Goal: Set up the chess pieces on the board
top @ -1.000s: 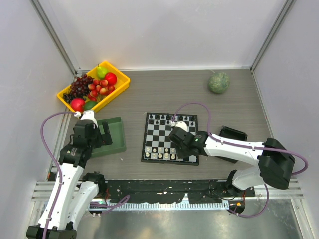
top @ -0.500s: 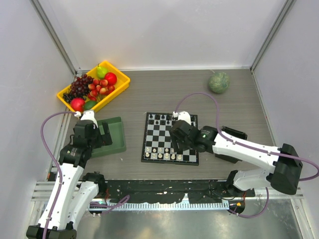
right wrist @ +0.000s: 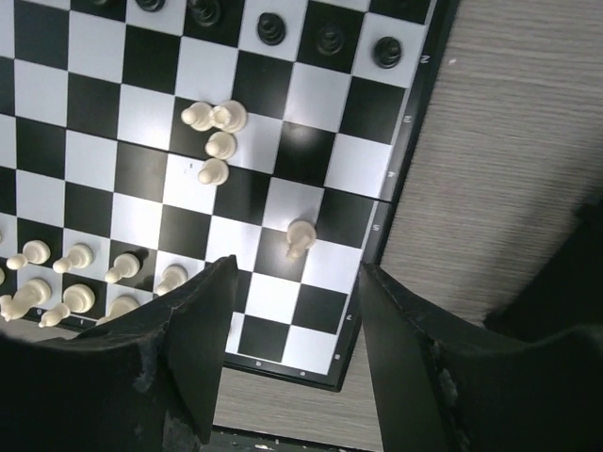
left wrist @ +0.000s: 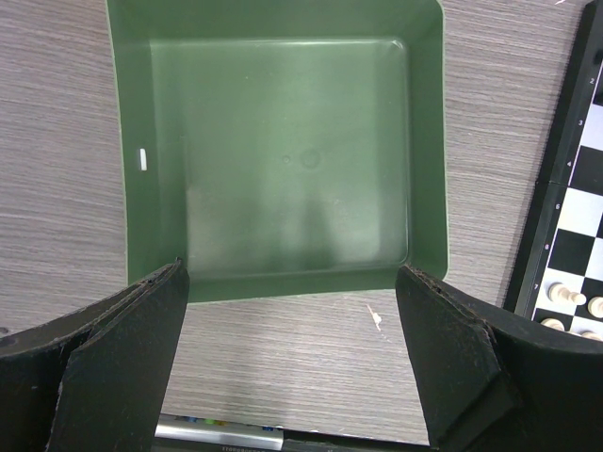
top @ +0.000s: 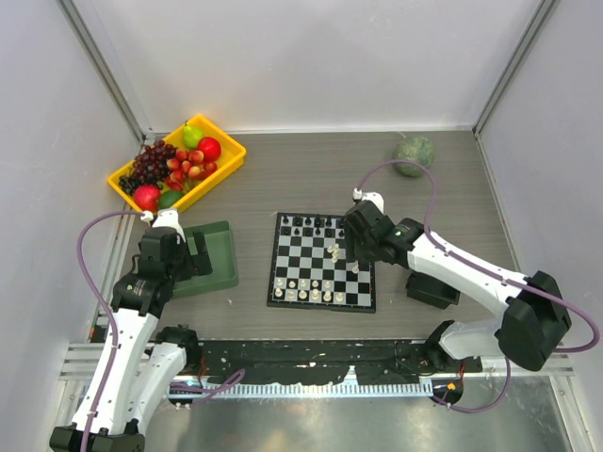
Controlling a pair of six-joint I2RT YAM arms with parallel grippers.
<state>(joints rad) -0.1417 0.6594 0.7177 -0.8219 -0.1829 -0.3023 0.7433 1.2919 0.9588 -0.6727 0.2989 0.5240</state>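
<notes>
Looks partly done, well past midway. On the board (top: 300, 256), lying mid-table toward the near edge: black chess pieces (right wrist: 330, 40) lined along the side facing the far edge, and cream pieces (right wrist: 75, 256) in two short rows at the board corner toward the table's near-left corner. Out of place, by this judgement: a cluster of four cream pieces (right wrist: 229, 116) huddled mid-board, touching or nearly so, and a lone cream piece (right wrist: 300, 235) apart from them, just inside the board's right border. Leaves those five to be carried to home squares near the near edge, plus any gaps in the ranks. Full count and completeness of the black side not judgeable from these views.

Right gripper (right wrist: 294, 273) above the right side of the board, over the lone cream piece, jaws spread wide, holding nothing. Left gripper (left wrist: 290, 278) toward the table's left edge, above the near wall of the green tray (left wrist: 424, 141), jaws likewise spread wide, holding nothing, well apart from the board.
</notes>
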